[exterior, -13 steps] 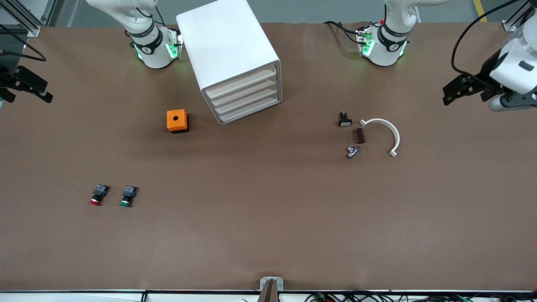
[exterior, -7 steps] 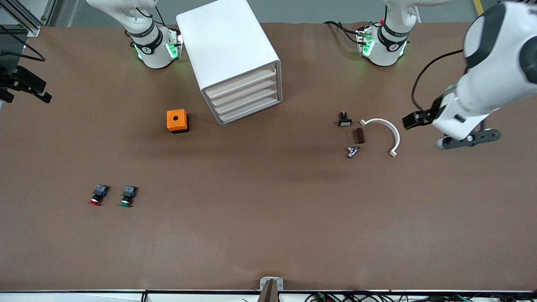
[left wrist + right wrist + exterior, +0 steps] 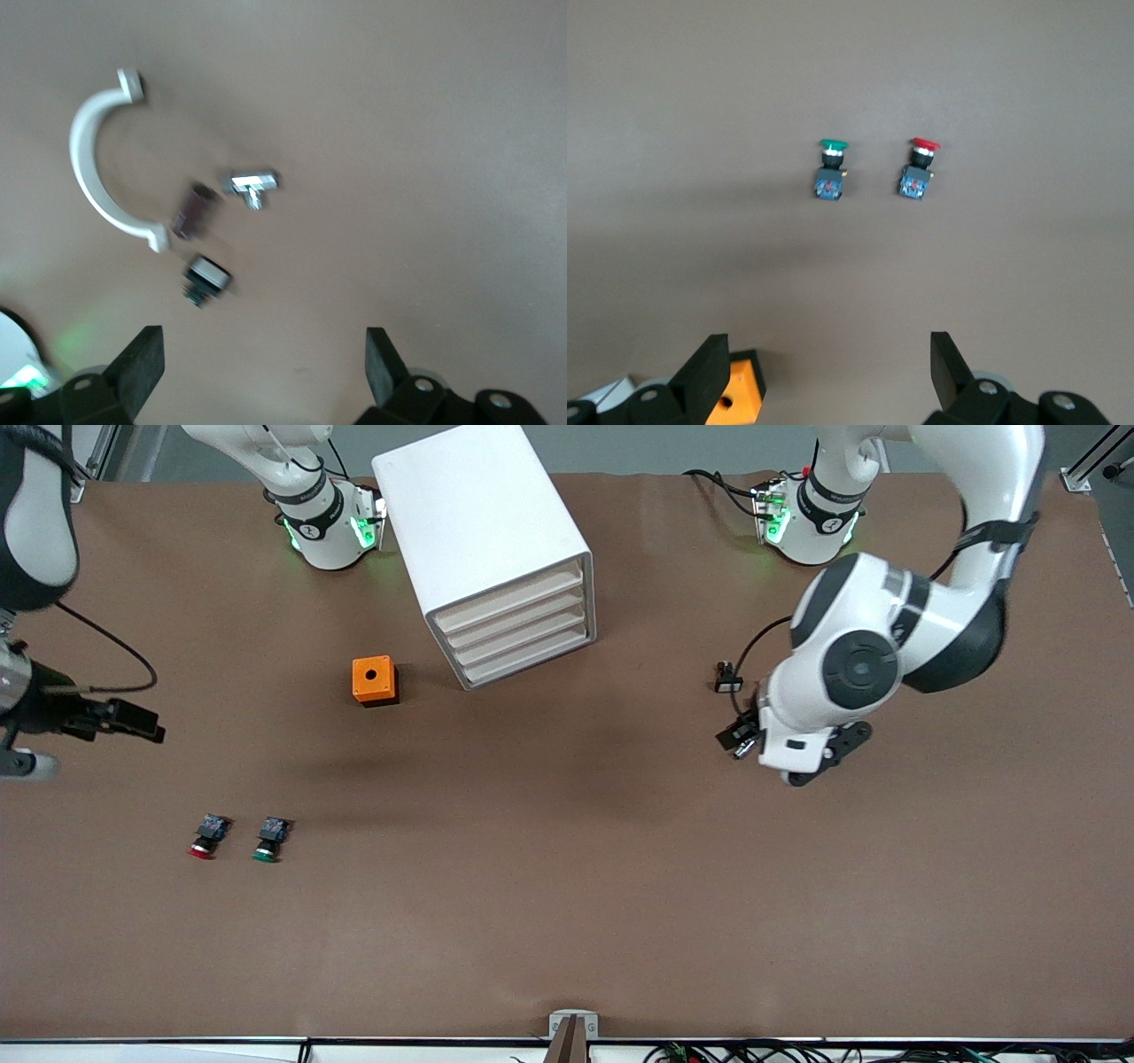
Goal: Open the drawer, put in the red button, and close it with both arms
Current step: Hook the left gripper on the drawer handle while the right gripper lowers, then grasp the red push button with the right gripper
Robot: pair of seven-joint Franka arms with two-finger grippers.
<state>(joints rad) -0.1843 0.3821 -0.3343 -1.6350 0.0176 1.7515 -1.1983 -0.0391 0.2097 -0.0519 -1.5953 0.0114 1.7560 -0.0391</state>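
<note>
Right gripper [image 3: 146, 726], jaws spread wide and empty, hangs over the right arm's end of the brown matte surface [image 3: 567, 886]; the red button [image 3: 205, 839] lies with its red cap toward the front camera, beside the green button [image 3: 267, 840]. Cabinet's top drawer [image 3: 509, 592], smooth beige front, is shut. Left gripper [image 3: 737, 737], equally wide and empty, hovers over small metal parts [image 3: 250, 184].

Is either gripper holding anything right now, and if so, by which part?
Nothing is held. The left gripper is open over the small parts by the white curved clamp; the right gripper is open, up above the red button.
</note>
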